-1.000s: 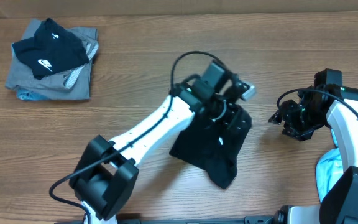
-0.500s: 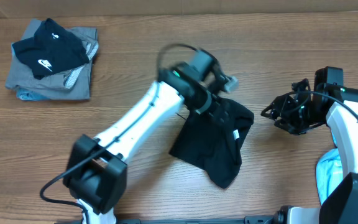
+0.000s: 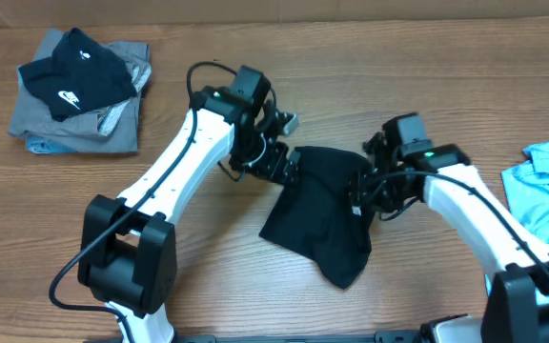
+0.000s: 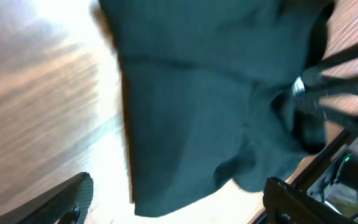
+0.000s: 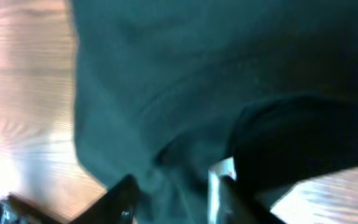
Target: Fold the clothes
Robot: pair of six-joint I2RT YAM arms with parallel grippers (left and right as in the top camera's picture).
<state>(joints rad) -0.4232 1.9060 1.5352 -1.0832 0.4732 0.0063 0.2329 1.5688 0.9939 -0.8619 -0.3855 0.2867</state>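
Lying crumpled on the wooden table (image 3: 208,286), the black T-shirt (image 3: 322,224) forms an uneven heap. Its upper edge is stretched sideways and a narrower tail of cloth trails toward the near edge of the table.

The left claw (image 3: 282,164) sits at the shirt's upper left corner, hovering above the cloth there. In the left wrist view its fingers (image 4: 73,198) stand wide apart, and the hem of the T-shirt (image 4: 191,106) shows in the gap between them without being pinched.

The right claw (image 3: 368,191) is above the shirt's upper right edge, opposite the left one. In the right wrist view, which is blurred, its fingers (image 5: 122,198) are set narrow with a fold of the T-shirt (image 5: 166,81) showing between them. I cannot tell whether they actually clamp the cloth.

Well apart from the T-shirt, toward the far left corner of the table, a smaller black garment with a white swoosh (image 3: 74,81) rests on top of a folded grey garment (image 3: 112,119). To the right of the T-shirt, at the table's right side, lies a light blue garment (image 3: 546,186), clear of both claws.
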